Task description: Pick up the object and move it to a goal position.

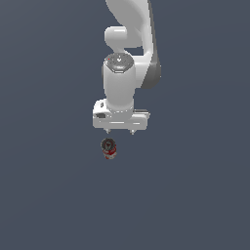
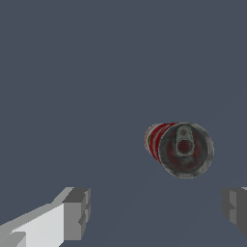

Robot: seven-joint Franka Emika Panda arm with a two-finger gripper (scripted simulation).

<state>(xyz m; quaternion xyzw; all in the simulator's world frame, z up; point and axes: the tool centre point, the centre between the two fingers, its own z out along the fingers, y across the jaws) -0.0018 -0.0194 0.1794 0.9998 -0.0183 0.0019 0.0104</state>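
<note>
Standing upright on the flat grey-blue ground point(image 1: 53, 195), the object point(image 1: 109, 148) was a very small can with a dark grey round end and a body in red and white stripes. In the exterior view its round end faced up and the red part showed below that end. In the wrist view the object point(image 2: 179, 149) showed the same dark round end, with a small tab-like shape and a reddish spot in its middle, and the striped body went away behind it.

Nothing touched the can. It was just below the gripper point(image 1: 120, 131) in the exterior view, a little toward the exterior view's left of the middle between the two fingertips, with a clear gap of ground between them. The gripper was much bigger than the can.

The gripper was spread wide and held nothing. In the wrist view its two grey fingertips point(image 2: 77, 212) stood far apart, and the can was not between them but beyond them, nearer to one finger than to the other.

Above the fingers was the white hand of the gripper, and over it the white arm point(image 1: 128, 53) rose up and left the exterior view at the top. The hand pointed straight down at the ground.
</note>
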